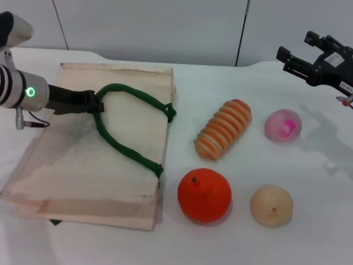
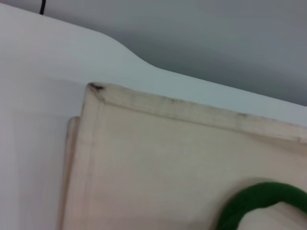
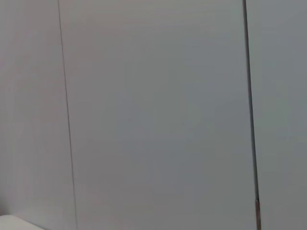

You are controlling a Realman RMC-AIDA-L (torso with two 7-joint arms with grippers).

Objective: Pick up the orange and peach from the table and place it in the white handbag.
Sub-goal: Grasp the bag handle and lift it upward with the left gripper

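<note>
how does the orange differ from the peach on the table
The orange is bright orange-red; the peach is pale pink with a magenta patch. The orange is larger than the peach. The orange sits nearer the white handbag, the peach farther back toward the right gripper. Both are round and rest on the table.

We can see the left gripper's (image 1: 95, 104) fingertips clearly in the head view: they are closing on the dark green handle (image 1: 129, 130). The left arm runs off the picture's edge. The right gripper (image 1: 298, 61) is also cut by the edge. The left wrist view shows only a corner of the white handbag (image 2: 158, 163), the rest cropped. The right wrist view shows only a blank wall (image 3: 153, 115).
</note>
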